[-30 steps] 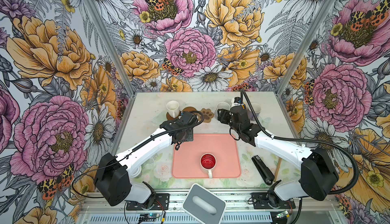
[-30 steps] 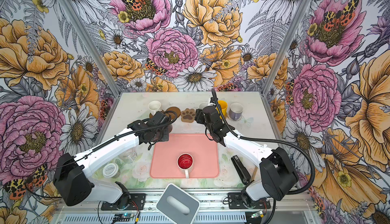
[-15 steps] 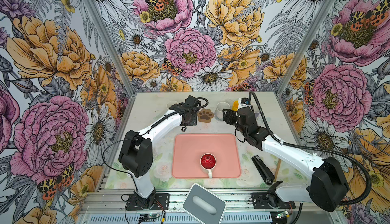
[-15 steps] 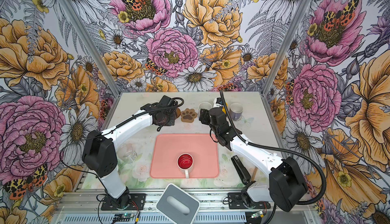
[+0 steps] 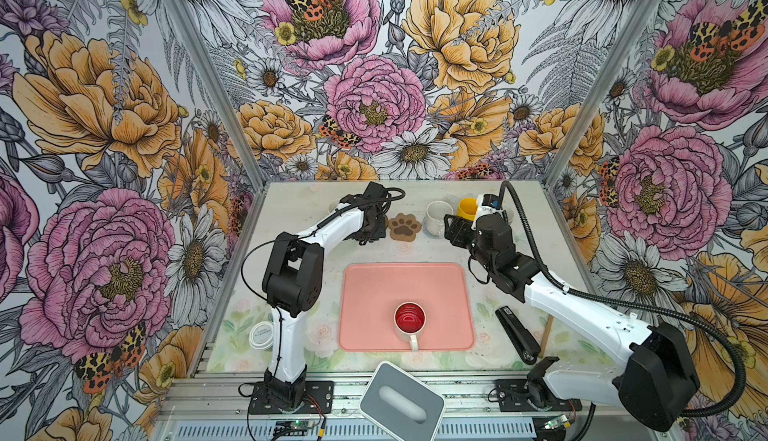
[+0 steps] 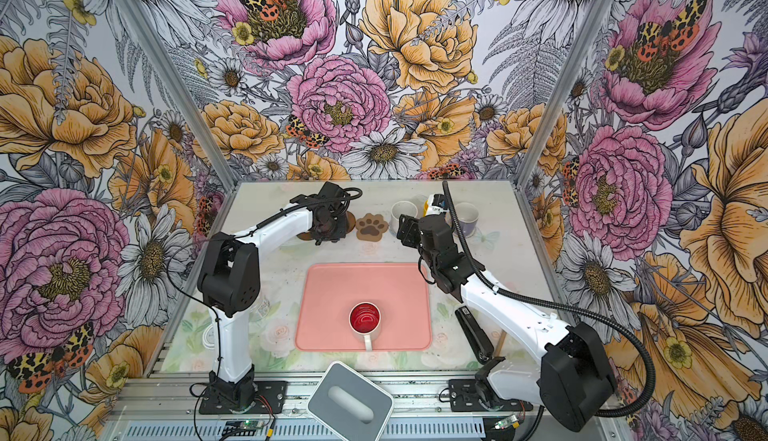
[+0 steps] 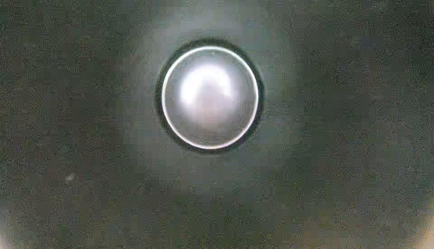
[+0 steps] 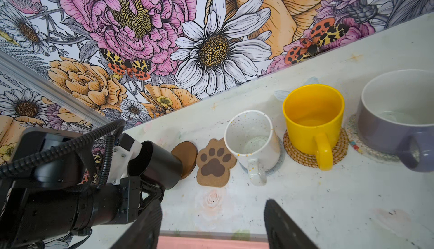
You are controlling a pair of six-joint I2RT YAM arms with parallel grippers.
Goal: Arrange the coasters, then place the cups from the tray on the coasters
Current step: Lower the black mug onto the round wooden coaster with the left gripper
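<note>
Black cup (image 8: 159,165) clamped in left hand (image 5: 372,229) by brown coaster (image 8: 186,152); right hand (image 8: 211,212) spread wide, empty.

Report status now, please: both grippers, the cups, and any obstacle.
Left gripper shut on black cup, tilted at brown disc coaster. Right gripper open, empty. Red-inside cup alone on tray; paw coaster bare. Nothing in the way.

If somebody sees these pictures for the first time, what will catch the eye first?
First the big floral wallpaper on the walls. Then the salmon-pink tray mid-table, with one red-lined white mug on it. At the far edge, the left hand holds a black mug near the bare paw-shaped coaster.
</note>
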